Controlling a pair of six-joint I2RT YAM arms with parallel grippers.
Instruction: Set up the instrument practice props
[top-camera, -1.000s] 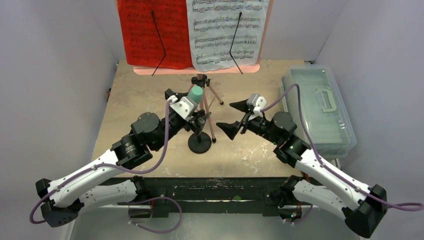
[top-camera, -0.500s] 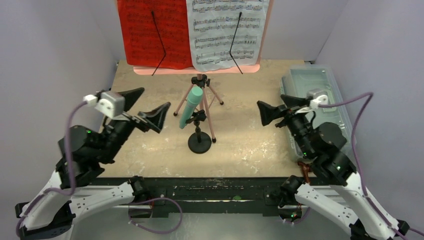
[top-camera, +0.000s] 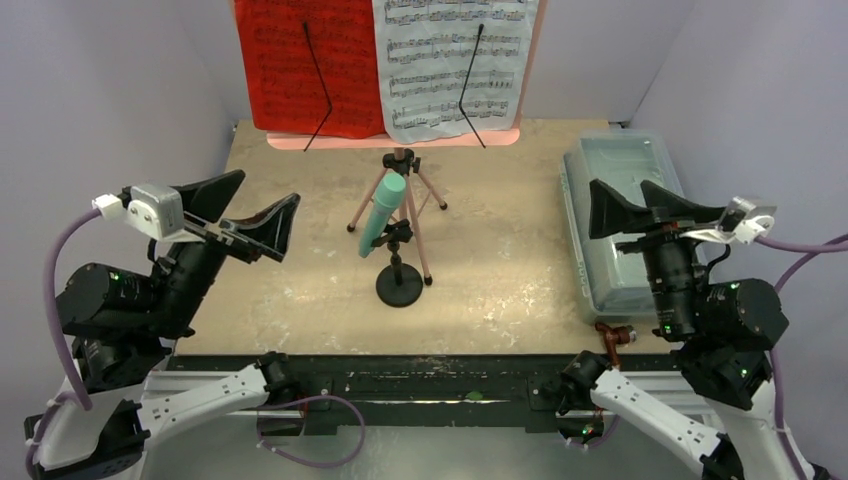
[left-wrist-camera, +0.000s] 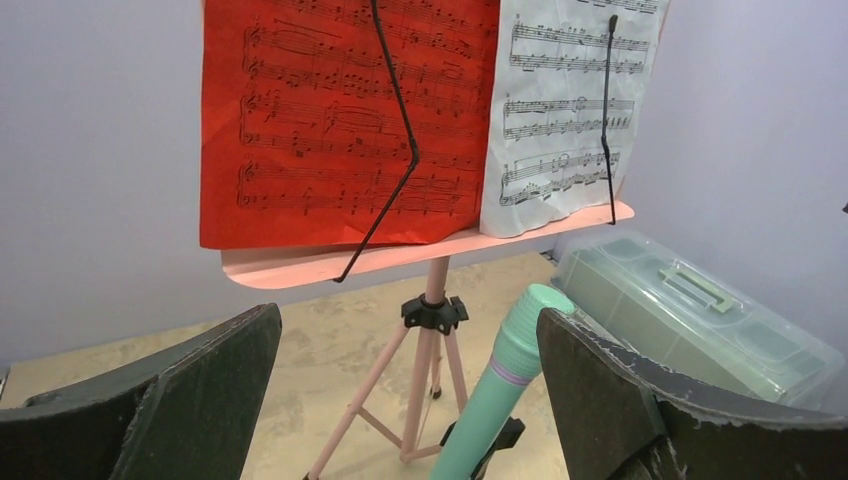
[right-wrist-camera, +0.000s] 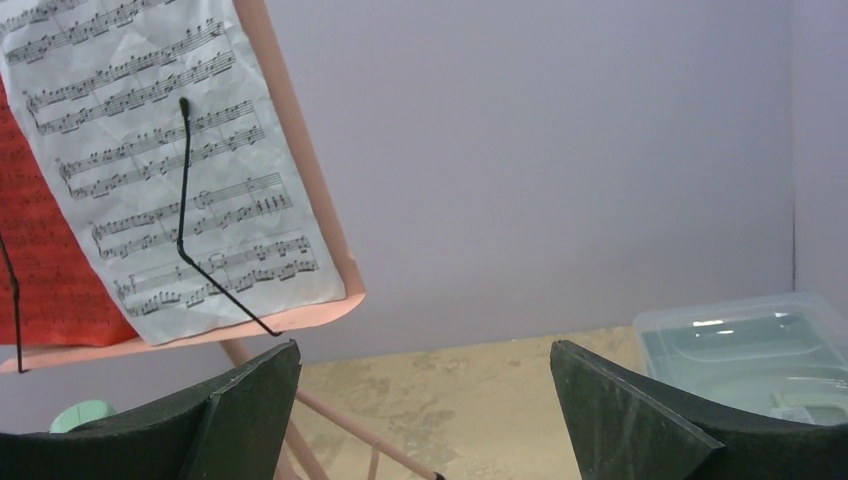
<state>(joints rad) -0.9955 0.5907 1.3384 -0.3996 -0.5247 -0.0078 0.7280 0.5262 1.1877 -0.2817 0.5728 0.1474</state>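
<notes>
The left gripper (top-camera: 262, 200) and right gripper (top-camera: 640, 205) are held wide and empty at the near sides (apart from the props). The teal tube (top-camera: 383, 215) is propped aslant in the small black stand (top-camera: 399, 290); beyond, on the pink music stand (top-camera: 395, 141), the red page (top-camera: 305, 65) and white page (top-camera: 455, 60) are pinned by wire arms (top-camera: 322, 85) for reading

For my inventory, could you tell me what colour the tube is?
The tube is teal with a lilac band; clearest from the left wrist.

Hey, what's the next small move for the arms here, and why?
Probably none beyond parking both arms: the teal recorder leans in the small black stand, the red page and white page sit on the pink music stand, and the left gripper and right gripper are open and empty.
</notes>
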